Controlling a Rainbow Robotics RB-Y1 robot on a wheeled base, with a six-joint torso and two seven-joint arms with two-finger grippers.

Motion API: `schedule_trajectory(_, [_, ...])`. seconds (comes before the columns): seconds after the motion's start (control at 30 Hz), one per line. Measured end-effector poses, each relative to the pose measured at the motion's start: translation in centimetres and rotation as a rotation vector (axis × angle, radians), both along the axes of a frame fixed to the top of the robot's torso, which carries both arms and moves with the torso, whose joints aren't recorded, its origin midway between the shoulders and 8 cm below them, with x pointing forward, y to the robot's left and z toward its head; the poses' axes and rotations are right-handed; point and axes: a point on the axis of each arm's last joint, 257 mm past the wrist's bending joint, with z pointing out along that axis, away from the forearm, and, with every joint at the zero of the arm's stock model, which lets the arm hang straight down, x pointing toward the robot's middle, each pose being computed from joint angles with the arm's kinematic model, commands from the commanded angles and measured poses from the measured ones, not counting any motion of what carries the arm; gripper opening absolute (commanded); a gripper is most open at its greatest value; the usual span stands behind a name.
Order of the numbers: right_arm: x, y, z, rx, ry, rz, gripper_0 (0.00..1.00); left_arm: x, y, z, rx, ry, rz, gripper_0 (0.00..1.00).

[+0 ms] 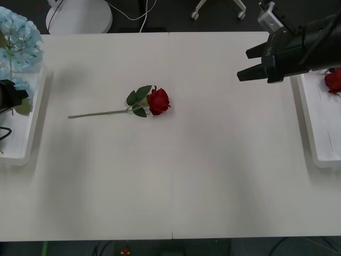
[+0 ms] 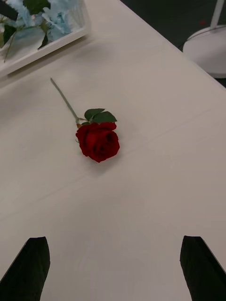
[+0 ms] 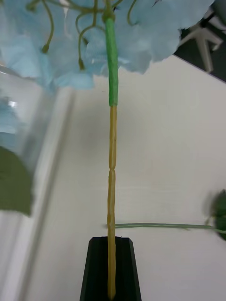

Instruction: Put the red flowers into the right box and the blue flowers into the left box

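My left gripper (image 3: 111, 273) was clamped on a blue flower's stem (image 3: 111, 178), fingers together around it, head (image 1: 18, 40) hanging over the far end of the left box (image 1: 33, 114). My right gripper (image 1: 254, 63) was up off the table just inboard of the right box (image 1: 314, 125), fingers apart, nothing in them, aimed toward the last loose rose (image 1: 158, 101).

Where things sat:
- Rose lay mid-table, bloom toward the right, stem (image 1: 98, 113) trailing left, well apart from both boxes.
- One red bloom (image 1: 334, 81) already in the right box.
- More blue petals already in the left box.

Risks, my read:
- Blue head is wide and top-heavy; letting go with the stem near the rim could tip it out onto the table.
- Rose stem is thin and flat on the table; a stem pinch could skate off it. Grabbing the bloom could crush petals or roll it.
- Both arms reaching to the middle together could clash, since the rose stem end points toward my left side.

Hard to tell:
- Both boxes cut off by the front view's edges, so I couldn't count flowers in either.
- Left gripper mostly out of the front view, a dark lump (image 1: 11, 95) at the edge.
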Motion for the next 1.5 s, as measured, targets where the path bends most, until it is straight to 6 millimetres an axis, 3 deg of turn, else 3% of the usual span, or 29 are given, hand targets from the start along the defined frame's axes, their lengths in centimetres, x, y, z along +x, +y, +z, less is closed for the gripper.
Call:
schedule_trajectory(0.13, [-0.5, -1.4, 0.2, -0.025, -0.004, 0.018, 0.80, -1.0, 6.2, -0.1, 0.188, 0.102, 0.122, 0.00])
schedule_trajectory(0.37, [-0.8, -2.3, 1.1, -0.120, -0.176, 0.153, 0.80, -3.9, 14.2, 1.4, 0.398, 0.238, 0.314, 0.00])
schedule_trajectory(0.63, [-1.6, -3.9, 1.7, -0.114, -0.161, 0.146, 0.80, -6.7, 18.6, 1.3, 0.541, 0.337, 0.441, 0.00])
schedule_trajectory(0.73, [-1.8, -4.4, 1.5, -0.119, -0.152, 0.142, 0.92, -7.8, 19.7, 0.8, 0.605, 0.384, 0.470, 0.00])
schedule_trajectory(0.83, [-2.0, -4.3, 1.2, -0.120, -0.141, 0.149, 0.97, -8.5, 19.9, -0.3, 0.655, 0.428, 0.463, 0.00])
schedule_trajectory(0.9, [-2.1, -4.2, 1.1, -0.118, -0.138, 0.152, 0.99, -8.9, 19.6, -1.4, 0.680, 0.455, 0.444, 0.25])
schedule_trajectory(0.97, [-2.2, -4.2, 1.2, -0.114, -0.137, 0.155, 1.00, -9.3, 19.3, -2.5, 0.699, 0.481, 0.423, 0.69])
schedule_trajectory(1.03, [-2.2, -4.2, 1.2, -0.114, -0.137, 0.155, 1.00, -9.5, 18.8, -3.4, 0.695, 0.493, 0.402, 0.84])
schedule_trajectory(1.17, [-2.3, -4.1, 1.3, -0.110, -0.136, 0.157, 1.00, -9.5, 16.6, -4.6, 0.613, 0.512, 0.341, 0.95])
schedule_trajectory(1.27, [-2.3, -4.2, 1.4, -0.109, -0.136, 0.156, 1.00, -10.6, 15.0, -4.4, 0.562, 0.546, 0.310, 1.00])
schedule_trajectory(1.5, [-2.3, -4.8, 1.6, -0.118, -0.136, 0.150, 1.00, -12.3, 10.2, 0.8, 0.488, 0.483, 0.219, 1.00])
